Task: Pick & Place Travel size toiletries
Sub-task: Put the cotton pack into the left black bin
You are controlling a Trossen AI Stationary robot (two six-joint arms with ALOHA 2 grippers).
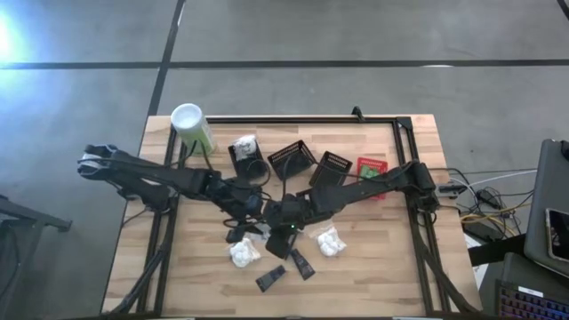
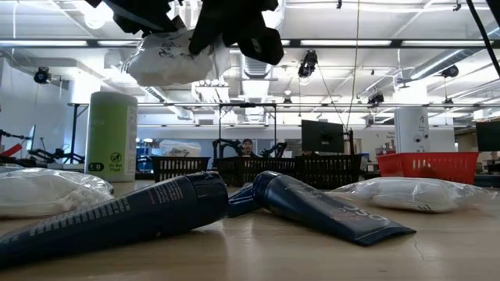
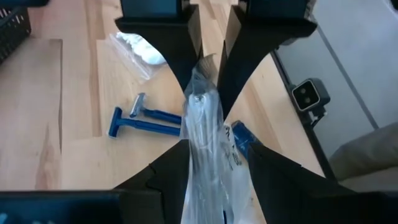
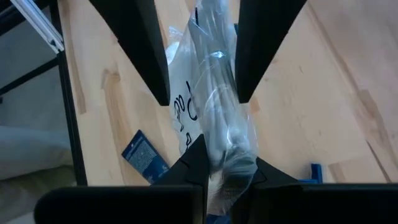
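A clear crinkly wrapped packet [image 2: 168, 58] with white contents hangs lifted above the table's middle between both grippers. My left gripper [image 3: 216, 142] and my right gripper [image 4: 229, 152] meet nose to nose over it [image 1: 267, 213], the right shut on it, the left part open around it. Lying flat on the table are two white packets [image 1: 244, 253] [image 1: 331, 240], two dark tubes [image 1: 271, 277] [image 1: 302, 262], and blue razors [image 3: 134, 118]. My left gripper has the packet's wider body [image 3: 205, 155] between its two fingers, slanting down from the table's left. The packet is clear of the table. My right gripper pinches the packet's opposite, gathered end [image 4: 230, 146] between its two fingers, coming from the table's right, fingers along the packet's length.
The pale-green canister [image 1: 191, 124] stands at the far left. Black baskets [image 1: 292, 158] [image 1: 331, 164] and a red basket [image 1: 372, 166] line the far side, and another black basket [image 1: 244, 151] holds a white packet. A black frame rail [image 1: 404, 160] borders the table.
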